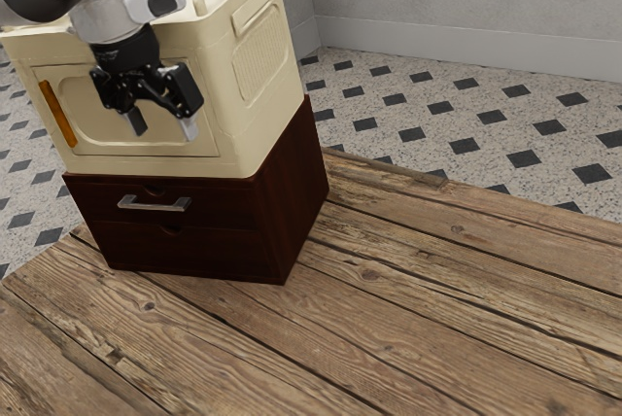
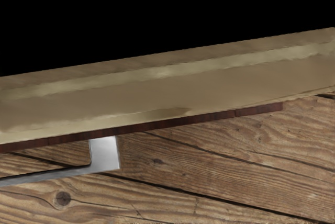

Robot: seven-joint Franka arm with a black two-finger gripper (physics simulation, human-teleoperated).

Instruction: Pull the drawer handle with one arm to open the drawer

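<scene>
- Risk 1, descent: the gripper (image 1: 163, 128) hangs high and close to the near face of the cream box (image 1: 136, 95). Lowered too far back, a fingertip would probably scrape that face or land on top of the handle (image 1: 154, 204). Likely cause: misjudged depth.
- Risk 2, alignment: the fingers' spread appears to run roughly along the bar instead of across it. Without a turn of the wrist, closing might miss the bar or catch only one end.
- Risk 3, pull: the metal looks smooth and thin. A shallow grip, or a pull angled upward or sideways, could slip off or bind the drawer (image 1: 219, 204).
- Risk 4, load: a hard tug could drag the dark cabinet (image 1: 296, 192) over the wooden table (image 1: 418, 319), with the cream box riding on it.
- Arm pose: the arm (image 1: 102, 13) enters from the exterior view's upper left, with the hand pointing down, above the handle and slightly toward the exterior view's right.
- Gripper state: fingers well parted, nothing between them; no contact with the handle.
- Target: handle on the cabinet's near face, on the upper drawer, left of that face's middle in the exterior view. Drawer front looks flush, so judged closed.
- Wrist view: handle's bar and one end post stand out from the cabinet edge, over the planks.
</scene>
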